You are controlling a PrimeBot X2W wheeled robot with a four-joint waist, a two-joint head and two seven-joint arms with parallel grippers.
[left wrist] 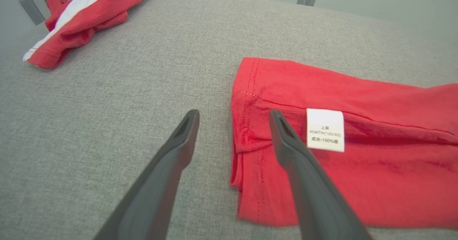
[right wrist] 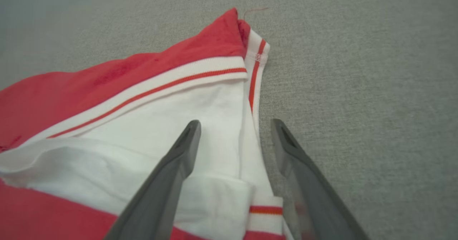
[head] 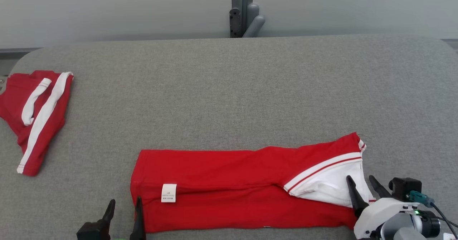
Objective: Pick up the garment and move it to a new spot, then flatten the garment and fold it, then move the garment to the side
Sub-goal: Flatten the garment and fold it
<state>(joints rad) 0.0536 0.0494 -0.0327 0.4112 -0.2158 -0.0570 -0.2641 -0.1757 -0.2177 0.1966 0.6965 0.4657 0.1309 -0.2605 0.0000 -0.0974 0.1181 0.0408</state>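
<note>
Red garment (head: 229,182), left hand (head: 125,199) and right hand (head: 359,177) spread wide at ends

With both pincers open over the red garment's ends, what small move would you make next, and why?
Probably lower the right pincer and close it on the white striped end, to pull it away from the left pincer: the long red fabric garment lies flat as a strip, both pincers open, nothing held.

We read one white label (left wrist: 325,129) on the red garment (left wrist: 375,182): a small top line we cannot make out, then "60MTH(120/60)", then a line ending "100%". In the head view its print is too small for us.
</note>
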